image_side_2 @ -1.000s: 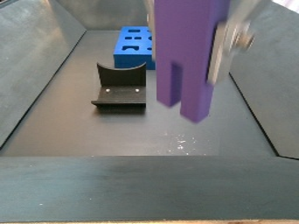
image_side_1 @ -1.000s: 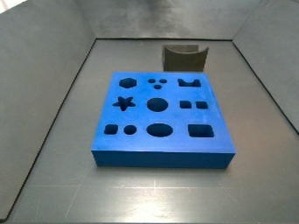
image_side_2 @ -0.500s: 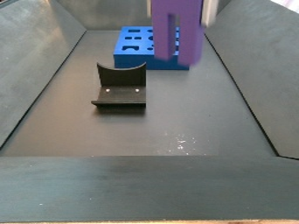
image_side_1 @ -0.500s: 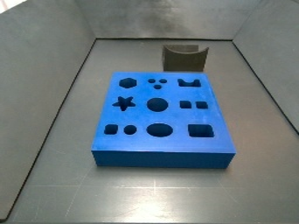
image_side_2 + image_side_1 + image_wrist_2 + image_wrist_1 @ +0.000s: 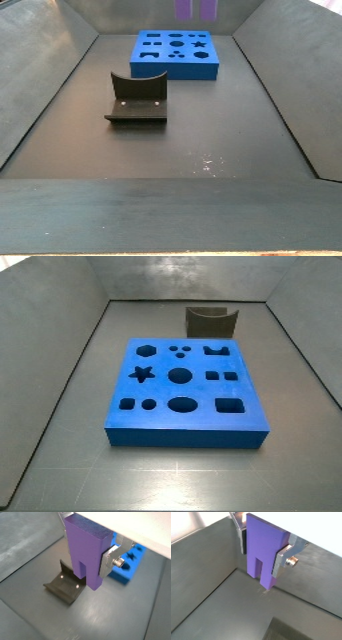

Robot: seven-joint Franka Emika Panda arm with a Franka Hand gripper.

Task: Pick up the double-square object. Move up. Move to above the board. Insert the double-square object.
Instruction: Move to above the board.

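My gripper (image 5: 261, 557) is shut on the double-square object (image 5: 260, 547), a tall lilac peg with a slot cut up its lower end. Silver fingers (image 5: 282, 561) clamp its two sides in both wrist views. The peg hangs upright, high above the floor (image 5: 81, 549). In a side view only its two lower tips (image 5: 199, 9) show at the frame's upper edge, over the far end of the bin. The blue board (image 5: 185, 437) lies flat with several shaped holes. It also shows in a side view (image 5: 177, 70) and behind the peg in a wrist view (image 5: 125, 572).
The dark fixture (image 5: 138, 102) stands on the grey floor between the board and the near end, and shows below the peg in a wrist view (image 5: 65, 588). In a side view it sits beyond the board (image 5: 210, 322). Grey walls enclose the bin.
The gripper and peg have risen and moved away toward the board; in the side view the peg went from filling the foreground to only its tips showing at the upper edge.
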